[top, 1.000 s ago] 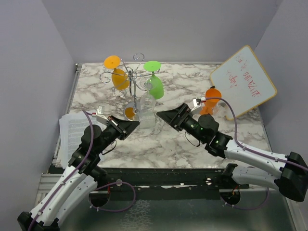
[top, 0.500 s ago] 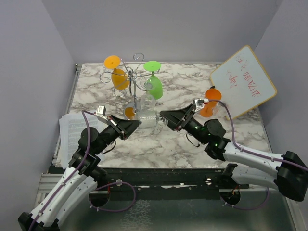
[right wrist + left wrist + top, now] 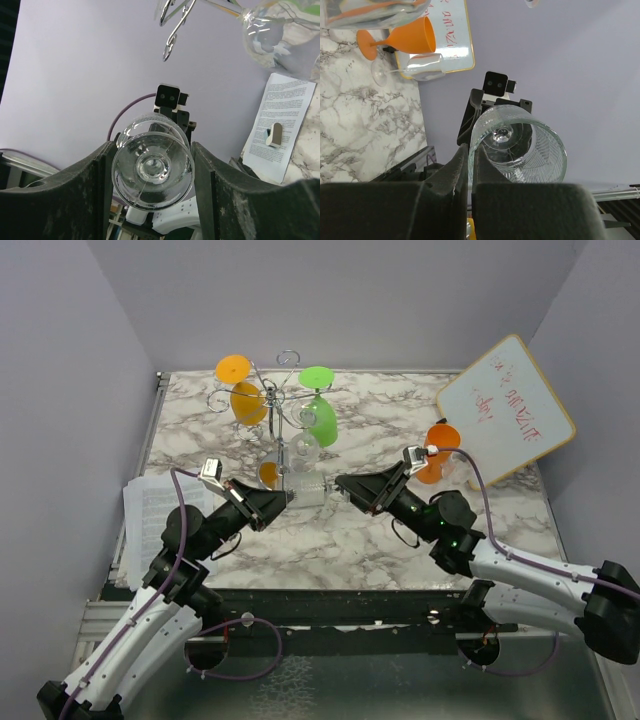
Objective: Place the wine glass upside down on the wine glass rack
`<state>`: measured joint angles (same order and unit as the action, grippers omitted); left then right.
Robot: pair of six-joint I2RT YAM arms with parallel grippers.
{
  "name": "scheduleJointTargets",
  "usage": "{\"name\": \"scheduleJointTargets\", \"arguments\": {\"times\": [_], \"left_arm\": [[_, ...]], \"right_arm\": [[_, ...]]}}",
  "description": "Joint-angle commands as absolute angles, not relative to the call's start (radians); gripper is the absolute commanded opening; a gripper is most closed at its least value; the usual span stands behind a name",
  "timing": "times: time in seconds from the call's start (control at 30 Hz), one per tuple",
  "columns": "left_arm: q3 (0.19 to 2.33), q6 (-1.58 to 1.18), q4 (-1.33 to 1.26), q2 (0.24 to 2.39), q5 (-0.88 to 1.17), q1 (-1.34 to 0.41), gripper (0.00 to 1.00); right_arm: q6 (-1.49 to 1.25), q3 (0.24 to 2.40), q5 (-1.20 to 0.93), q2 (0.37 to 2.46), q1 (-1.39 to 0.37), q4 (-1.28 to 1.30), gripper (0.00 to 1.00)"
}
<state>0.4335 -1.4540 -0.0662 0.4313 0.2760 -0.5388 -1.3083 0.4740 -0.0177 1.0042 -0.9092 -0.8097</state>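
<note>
Step in hand: a handover of the clear wine glass [image 3: 305, 483] between the two arms, in mid-air just in front of the wine glass rack [image 3: 279, 405].
Glass: lying sideways above the desk [image 3: 380, 540], rim toward the left arm, foot toward the right.
Left hand [image 3: 470, 160]: fingers pressed together, pinching the rim of the glass.
Right hand [image 3: 152, 165]: fingers spread either side of the foot and stem; whether they already touch, I cannot tell.
Rack: an orange glass [image 3: 247, 400] and a green glass [image 3: 322, 418] hang upside down from its arms.
Also on the desk: an orange goblet [image 3: 437, 450] by a whiteboard [image 3: 505, 408], far right.
Next move, as I judge it: the right hand needs a firm hold on the stem before the left lets go; then the foot must slide into a free scroll arm, bowl hanging down.
</note>
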Motion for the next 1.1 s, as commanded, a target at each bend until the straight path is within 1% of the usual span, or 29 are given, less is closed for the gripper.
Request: {"name": "scheduleJointTargets", "arguments": {"times": [0.0, 0.1, 0.17, 0.23, 0.33, 0.57, 0.73, 0.9, 1.07], "left_arm": [[0.429, -1.47, -0.128, 0.427, 0.287, -0.541, 0.1], [0.418, -1.463, -0.123, 0.42, 0.282, -0.542, 0.27], [0.405, -1.458, -0.118, 0.414, 0.274, -0.541, 0.36], [0.387, -1.46, -0.117, 0.403, 0.269, -0.541, 0.41], [0.361, -1.472, -0.103, 0.402, 0.27, -0.542, 0.46], [0.315, -1.452, -0.008, 0.352, 0.207, -0.542, 0.55], [0.307, -1.409, 0.113, 0.293, 0.13, -0.542, 0.67], [0.303, -1.38, 0.226, 0.272, 0.073, -0.542, 0.77], [0.337, -1.277, 0.329, 0.287, 0.009, -0.541, 0.93]], "right_arm": [[-1.248, 0.509, -0.017, 0.978, -0.912, -0.744, 0.32], [-1.229, 0.52, -0.005, 0.964, -0.912, -0.699, 0.26], [-1.222, 0.529, 0.016, 0.953, -0.912, -0.666, 0.24], [-1.215, 0.542, 0.029, 0.945, -0.912, -0.625, 0.22], [-1.201, 0.583, 0.034, 0.947, -0.912, -0.52, 0.16], [-1.186, 0.593, 0.048, 0.934, -0.912, -0.415, 0.12], [-1.158, 0.633, 0.071, 0.922, -0.912, -0.267, 0.08], [-1.138, 0.638, 0.097, 0.924, -0.913, -0.183, 0.06], [-1.041, 0.67, 0.147, 0.931, -0.913, -0.06, 0.05]]}}
